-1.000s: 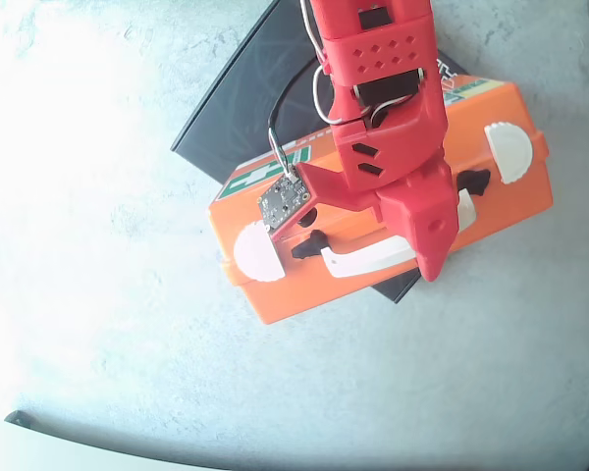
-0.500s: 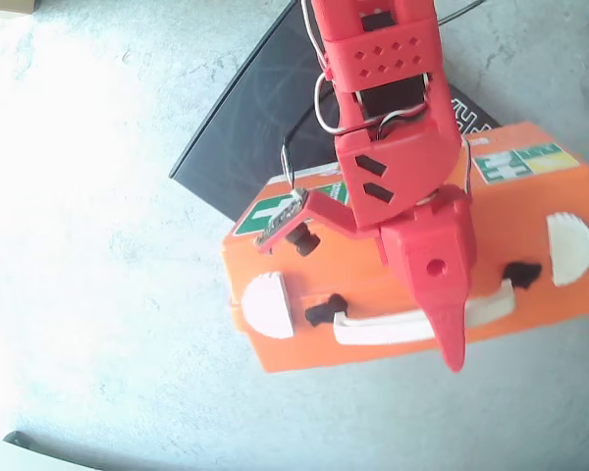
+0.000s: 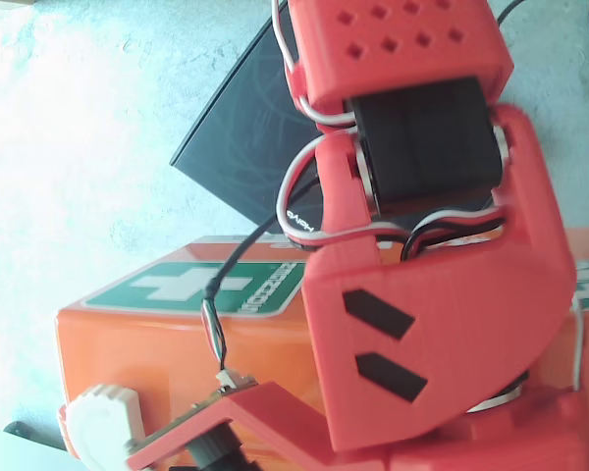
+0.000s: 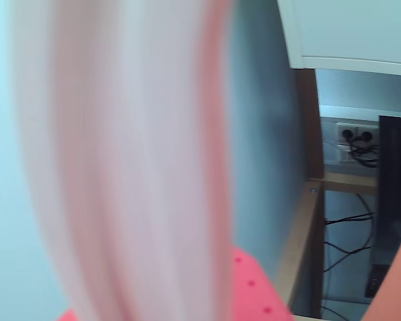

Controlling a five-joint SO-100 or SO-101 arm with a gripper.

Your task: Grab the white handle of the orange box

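Blurred white handle (image 4: 127, 160) fills pincer's view.

Pale speckled tabletop (image 3: 69, 147) looks washed out by bright light on the overhead's left; a black panel (image 3: 240, 137) lies on it. Wrist view shows a blue-grey wall (image 4: 264, 134); wall sockets (image 4: 355, 137) sit right, dark cables (image 4: 347, 234) hanging below.

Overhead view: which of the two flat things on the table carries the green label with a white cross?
The orange box, under the arm; the black board behind it is plain.
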